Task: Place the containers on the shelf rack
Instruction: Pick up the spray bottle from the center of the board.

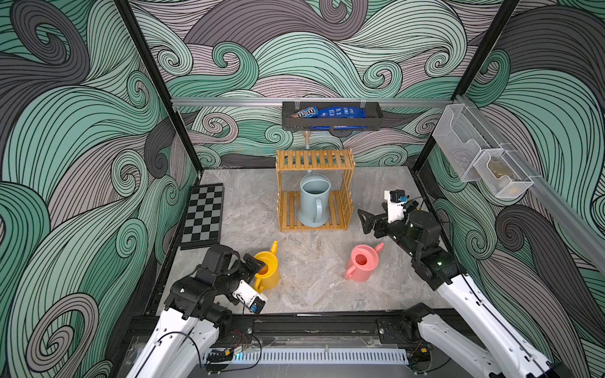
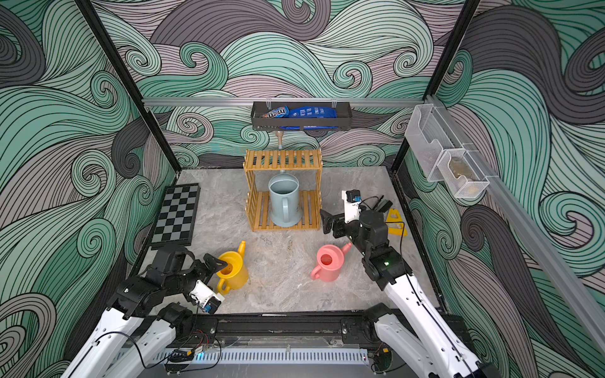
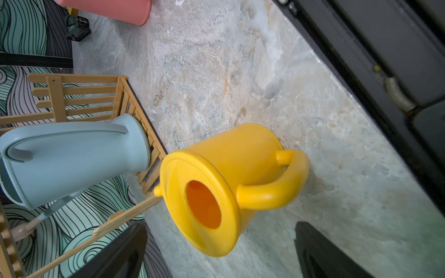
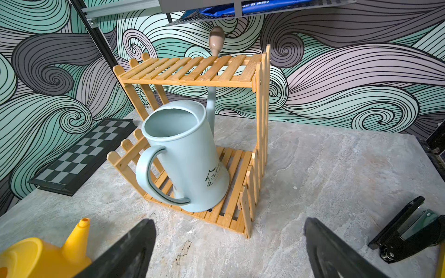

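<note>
In both top views the slatted bamboo shelf rack [image 1: 315, 159] [image 2: 282, 159] stood at the centre of the frame on the marbled grey bench [image 1: 311, 294]. The large pale blue watering can [image 1: 312, 206] sat upright on its lower tier, a smooth matte plastic body flaring towards the base. Its loop handle faced the bottom of the frame, and its thin spout rose behind the top tier to a rounded beige tip. The top tier carried nothing.

The small yellow watering can [image 1: 270, 270], glossy, squat and round-topped, stood on the bench at lower left of centre. The pink watering can [image 1: 362, 263] of the same shape stood at lower right of centre, well apart from it. Neither was on the rack.

In the left wrist view the left tool [image 3: 220, 225] was spread wide, its black fingers either side of the yellow can's flat top, gripping nothing. The right tool [image 4: 230, 222] gaped equally wide and empty, facing the rack's open front.

A folded chessboard [image 1: 203, 216] lay flat at the left edge of the bench.
</note>
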Motion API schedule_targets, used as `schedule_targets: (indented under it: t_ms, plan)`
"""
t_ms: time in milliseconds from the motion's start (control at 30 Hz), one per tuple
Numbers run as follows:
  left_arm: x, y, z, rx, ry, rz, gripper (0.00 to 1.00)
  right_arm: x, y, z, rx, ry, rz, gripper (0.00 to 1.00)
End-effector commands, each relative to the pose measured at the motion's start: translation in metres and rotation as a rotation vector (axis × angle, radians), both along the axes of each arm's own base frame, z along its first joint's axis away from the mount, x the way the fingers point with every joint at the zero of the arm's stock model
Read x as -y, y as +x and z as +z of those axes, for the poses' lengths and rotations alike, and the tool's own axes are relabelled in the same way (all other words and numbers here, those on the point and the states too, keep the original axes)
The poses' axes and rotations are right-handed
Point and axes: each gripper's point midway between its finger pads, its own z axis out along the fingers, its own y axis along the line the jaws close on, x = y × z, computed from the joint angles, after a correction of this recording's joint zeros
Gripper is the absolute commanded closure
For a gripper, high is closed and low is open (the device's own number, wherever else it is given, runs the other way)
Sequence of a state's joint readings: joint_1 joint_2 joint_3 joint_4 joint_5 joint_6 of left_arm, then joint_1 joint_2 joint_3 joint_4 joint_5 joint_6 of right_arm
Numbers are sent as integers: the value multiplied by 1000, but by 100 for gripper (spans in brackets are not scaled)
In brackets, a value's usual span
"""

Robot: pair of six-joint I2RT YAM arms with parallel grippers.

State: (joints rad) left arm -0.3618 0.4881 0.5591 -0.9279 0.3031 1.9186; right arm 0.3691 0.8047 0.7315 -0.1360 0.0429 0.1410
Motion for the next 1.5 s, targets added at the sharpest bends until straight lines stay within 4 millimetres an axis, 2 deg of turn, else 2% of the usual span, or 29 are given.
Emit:
schedule_targets:
  t_ms: [0, 100, 200, 300, 367, 533, 667, 800, 867, 1067, 1300, 1467]
  plan:
    - [14, 24, -4, 199, -19, -96, 1, 3, 2, 2, 17, 10, -17, 1]
    - [29, 20, -4, 257, -94, -187, 1, 3, 0, -2, 9, -19, -7, 1]
    - [41, 4, 2, 207, -171, -257, 1, 8, 0, -6, -9, -19, -35, 1]
    - [54, -14, 21, 144, -261, -326, 1, 6, -2, -9, -16, -18, -25, 1]
    - [60, -18, 32, 118, -306, -351, 1, 6, -1, -11, -17, -28, -25, 1]
    - [75, -13, 31, 116, -308, -415, 1, 2, -4, -17, -38, -7, -1, 1]
    - [92, -2, 32, 88, -318, -405, 1, -3, -7, -19, -37, -9, 35, 1]
    - [111, 5, 30, 82, -314, -410, 1, -20, -23, -11, -19, 16, 161, 1]
    - [116, 5, 30, 70, -313, -408, 1, -38, -38, -4, 14, 35, 278, 1]
    - [112, -14, 34, -11, -298, -372, 1, -73, -72, 11, 94, 50, 425, 1]
    - [85, -58, 51, -245, -276, -282, 1, -113, -116, -2, 169, 20, 601, 1]
    - [78, -62, 70, -276, -366, -170, 1, -128, -137, -13, 187, 28, 665, 1]
